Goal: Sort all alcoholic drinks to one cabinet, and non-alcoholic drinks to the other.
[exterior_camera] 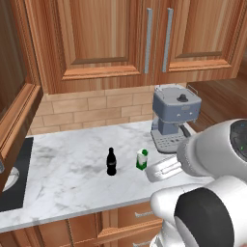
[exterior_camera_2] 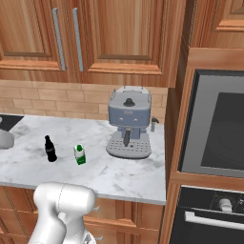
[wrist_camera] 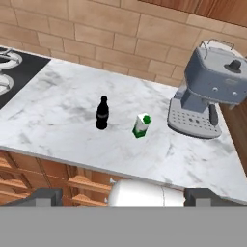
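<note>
A small black cola-shaped bottle [exterior_camera: 111, 162] [exterior_camera_2: 49, 149] [wrist_camera: 102, 113] stands upright on the marble counter [exterior_camera: 62, 164]. Just to its right stands a green-and-white carton [exterior_camera: 142, 159] [exterior_camera_2: 80, 155] [wrist_camera: 141, 125]. Both are non-alcoholic drinks. The alcoholic drinks are out of view. Above the counter, two reddish-brown cabinets [exterior_camera: 96, 34] [exterior_camera_2: 128, 33] hang with their doors shut. My gripper [wrist_camera: 123, 198] is open with nothing between its fingertips [wrist_camera: 43, 198]. It is held back from the counter's front edge and looks down at both drinks.
A grey coffee machine [exterior_camera: 173, 116] [exterior_camera_2: 127, 121] [wrist_camera: 212, 91] stands right of the carton against the brick wall. A black cooktop [exterior_camera: 14, 178] [wrist_camera: 19, 72] lies at the counter's left end. A built-in oven [exterior_camera_2: 214, 133] fills the tall unit on the right. Drawers [wrist_camera: 29, 178] run below the counter.
</note>
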